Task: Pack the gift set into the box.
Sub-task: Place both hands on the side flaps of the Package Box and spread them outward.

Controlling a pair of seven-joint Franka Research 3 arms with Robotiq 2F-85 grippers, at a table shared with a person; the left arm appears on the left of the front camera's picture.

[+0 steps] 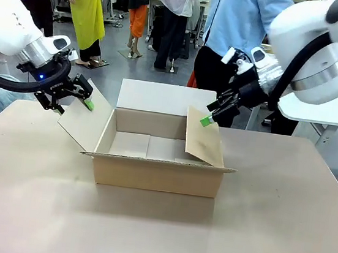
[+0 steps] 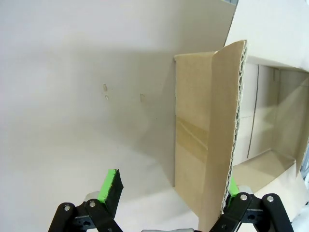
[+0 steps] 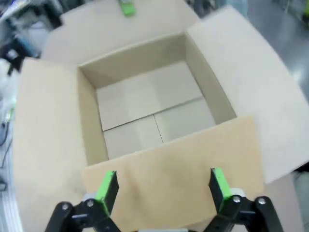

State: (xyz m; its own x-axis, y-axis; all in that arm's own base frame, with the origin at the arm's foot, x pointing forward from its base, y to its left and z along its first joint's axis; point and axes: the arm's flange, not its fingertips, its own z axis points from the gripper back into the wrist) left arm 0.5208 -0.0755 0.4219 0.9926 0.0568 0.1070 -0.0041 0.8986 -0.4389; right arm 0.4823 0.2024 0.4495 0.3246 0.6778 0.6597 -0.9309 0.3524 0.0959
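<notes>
front: box (image 1: pixel 157 174) sits mid-table (image 1: pixel 23 207), somewhat toward the far edge, open, floor bare. left gripper (image 1: pixel 73 103) is at the left flap (image 1: pixel 86 125), which leans outward. right gripper (image 1: pixel 210 116) is at the top of the right flap (image 1: pixel 204 140), which leans in over the opening.

left wrist: jaws apart, left flap (image 2: pixel 203 135) between them, its edge right beside one pad (image 2: pixel 233 187). nothing clamped.

right wrist: jaws apart over the right flap (image 3: pixel 178 159), not closed on it.

risk: neither flap is gripped, so a pad could slip off and the flap could swing in over the opening, blocking anything going in. pushing harder might skid the light box along the table.
</notes>
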